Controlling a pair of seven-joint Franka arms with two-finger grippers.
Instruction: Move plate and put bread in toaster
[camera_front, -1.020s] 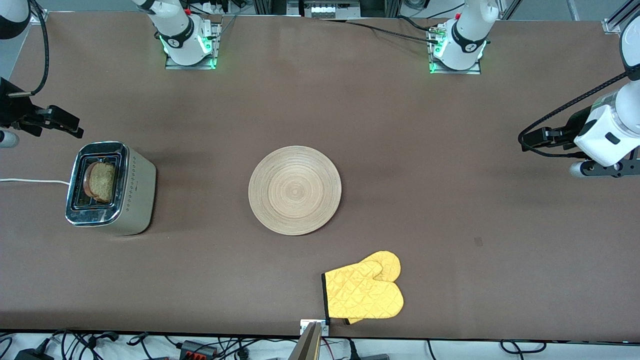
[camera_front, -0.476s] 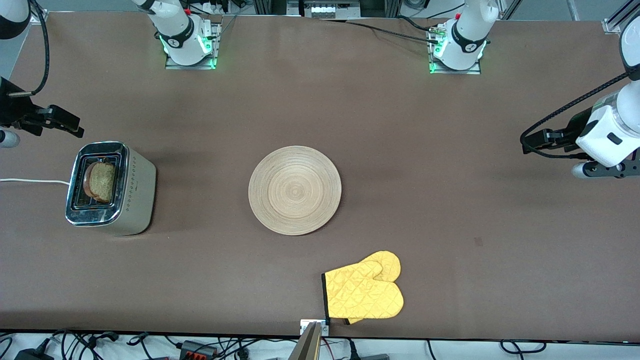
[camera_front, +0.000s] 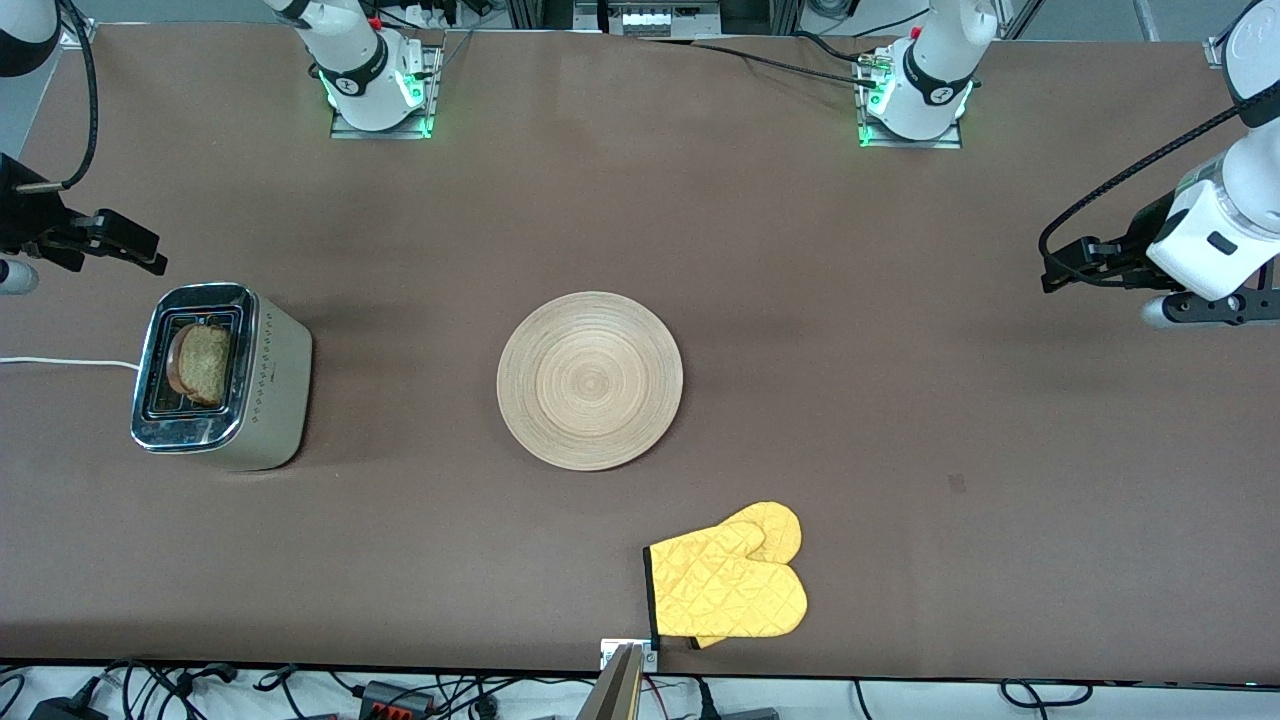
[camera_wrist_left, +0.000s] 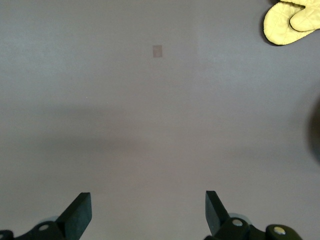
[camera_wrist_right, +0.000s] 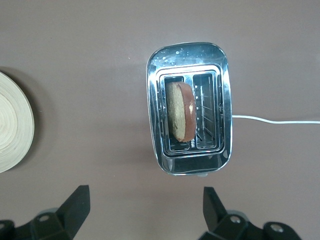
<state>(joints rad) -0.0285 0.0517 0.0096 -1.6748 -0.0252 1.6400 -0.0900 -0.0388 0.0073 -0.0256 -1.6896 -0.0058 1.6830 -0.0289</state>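
The left gripper (camera_front: 1062, 268) hovers over bare table at its own end, fingers spread and empty. Nearest the camera lies the yellow oven mitt (camera_front: 728, 584), then the empty plate (camera_front: 590, 380) at centre. The bread (camera_front: 203, 364) stands in one slot of the toaster (camera_front: 222, 375). The right gripper (camera_front: 140, 255), released and open, hovers above it; both arms should likely retreat cleanly without brushing the toaster.

Front view: high, facing the arm bases, covers the whole desk (camera_front: 900, 420). Right wrist view: looks straight down on the toaster (camera_wrist_right: 189, 107), shared with front. Left wrist view: down on bare desk, sharing the oven mitt (camera_wrist_left: 291, 20).
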